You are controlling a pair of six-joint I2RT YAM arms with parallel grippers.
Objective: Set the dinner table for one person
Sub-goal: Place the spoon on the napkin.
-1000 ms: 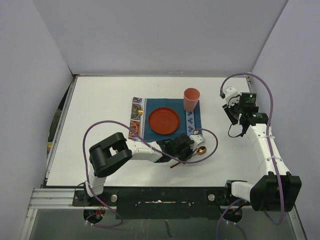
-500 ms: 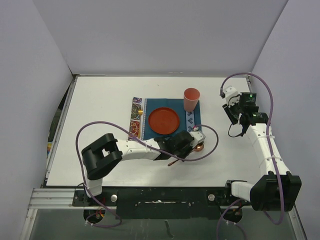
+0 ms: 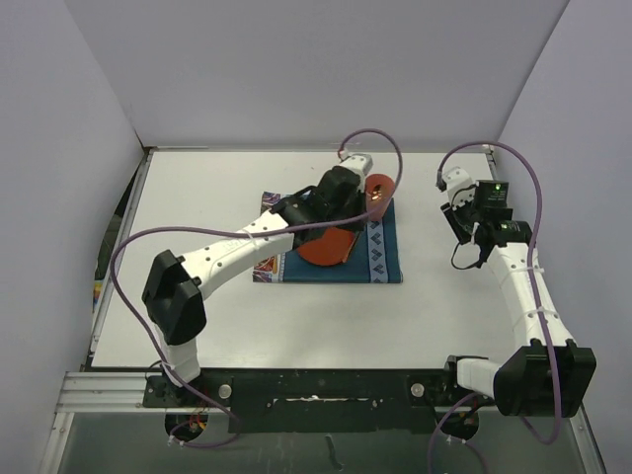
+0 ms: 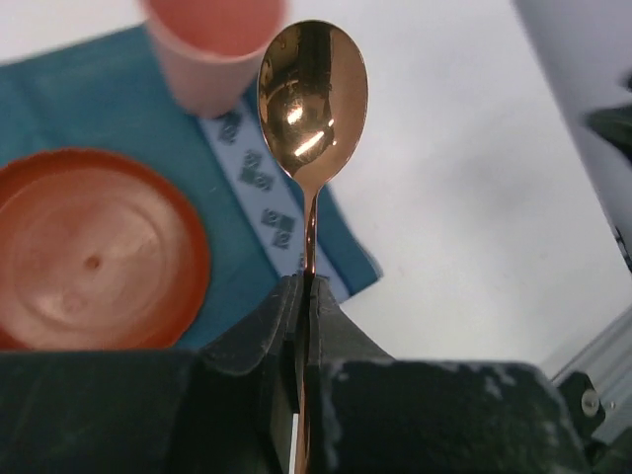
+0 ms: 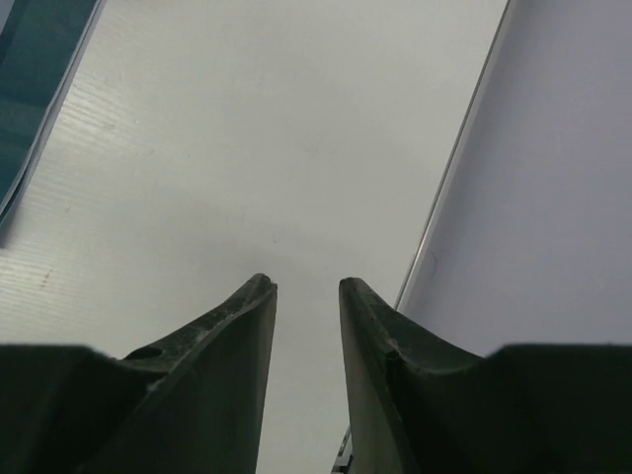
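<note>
Spoon (image 4: 312, 89), clamped by its handle in the left gripper (image 4: 304, 288), is held above the right end of the placemat (image 4: 229, 267). It is best lowered level onto the placemat just right of the plate, then released. The right gripper (image 5: 306, 291) is parted, empty, further right.

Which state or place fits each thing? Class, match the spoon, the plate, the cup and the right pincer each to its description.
Column one:
1. spoon
2. plate
3. cup
4. right pincer

Column two:
A. open, with nothing between its fingers
B. lying flat on the middle of the teal placemat
C. clamped by its handle in the left pincer
D. standing upright by a corner of the teal placemat

Pairs: 1-C, 2-B, 3-D, 4-A
</note>
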